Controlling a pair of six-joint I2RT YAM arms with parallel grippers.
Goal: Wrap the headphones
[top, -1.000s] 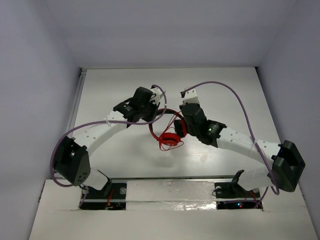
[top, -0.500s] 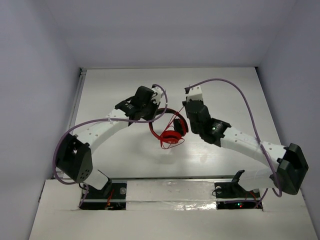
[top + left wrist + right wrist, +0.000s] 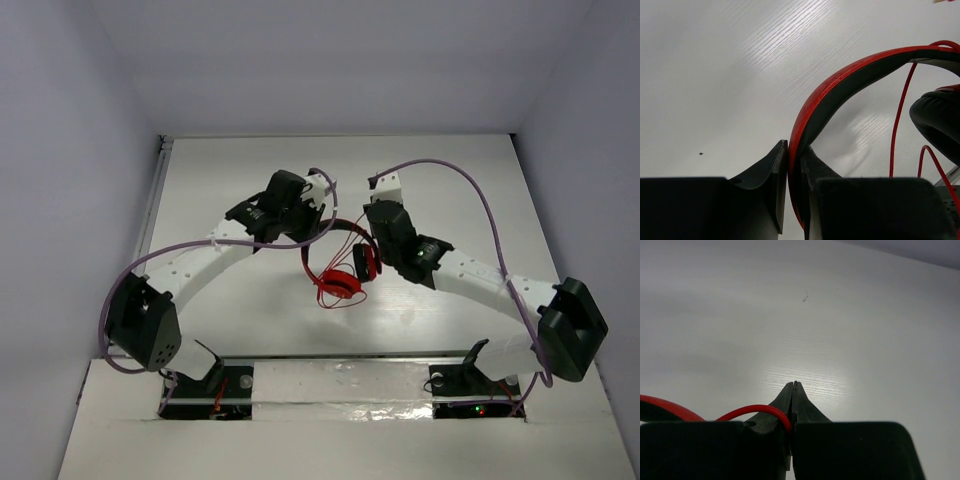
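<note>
The headphones lie at the table's middle, red earcups low and the black-and-red headband arching above them. My left gripper is shut on the headband; in the left wrist view the jaws pinch the red band, with a black ear pad and the thin red cable to the right. My right gripper is right of the headphones. In the right wrist view its jaws are shut, with the red cable clamped at their base. Loose cable loops lie under the earcups.
Thick purple arm cables loop over both arms. The white table is walled on the left, the back and the right. A metal rail runs along the left edge.
My right arm swung slightly out to the right, then came back toward the headphones. The earcups shifted a little down. Both grippers kept their hold.
</note>
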